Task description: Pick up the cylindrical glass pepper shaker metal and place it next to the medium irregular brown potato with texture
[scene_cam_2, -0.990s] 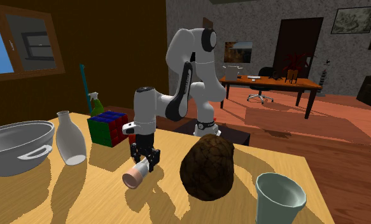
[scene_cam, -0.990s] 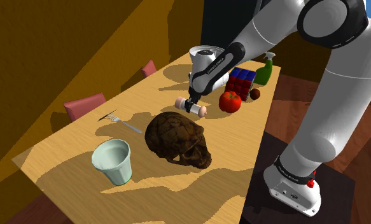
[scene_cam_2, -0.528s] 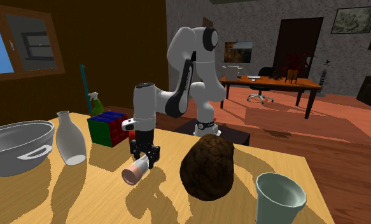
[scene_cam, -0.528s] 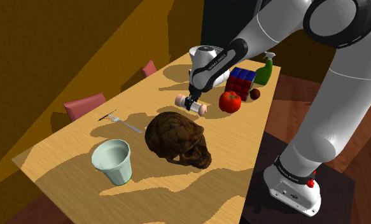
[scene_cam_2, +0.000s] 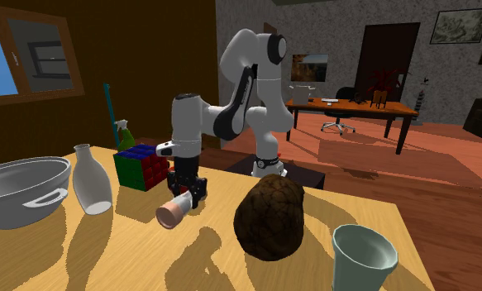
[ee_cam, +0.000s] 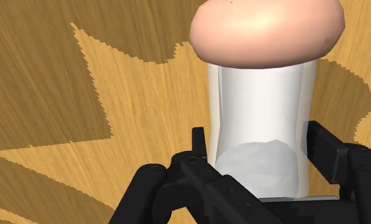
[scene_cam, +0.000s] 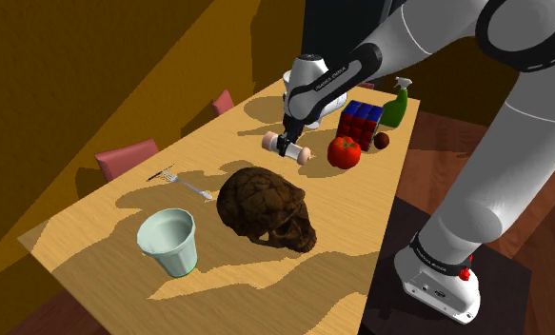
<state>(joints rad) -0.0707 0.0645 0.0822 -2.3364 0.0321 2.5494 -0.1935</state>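
Upper middle of the shoulder view: the black claw [scene_cam: 287,145] pinches a clear, pink-capped pepper shaker [scene_cam: 303,155] sideways over the wooden counter [scene_cam: 104,228]. The brown skull [scene_cam: 266,207] sits at frame centre.

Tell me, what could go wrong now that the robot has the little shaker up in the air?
1. The gripper holds the pepper shaker sideways by its smooth clear body, above the table. It might slip or swivel.
2. The skull is bulky, so the shaker could bump it on the way down.
3. Set down on its side, the shaker might roll away.
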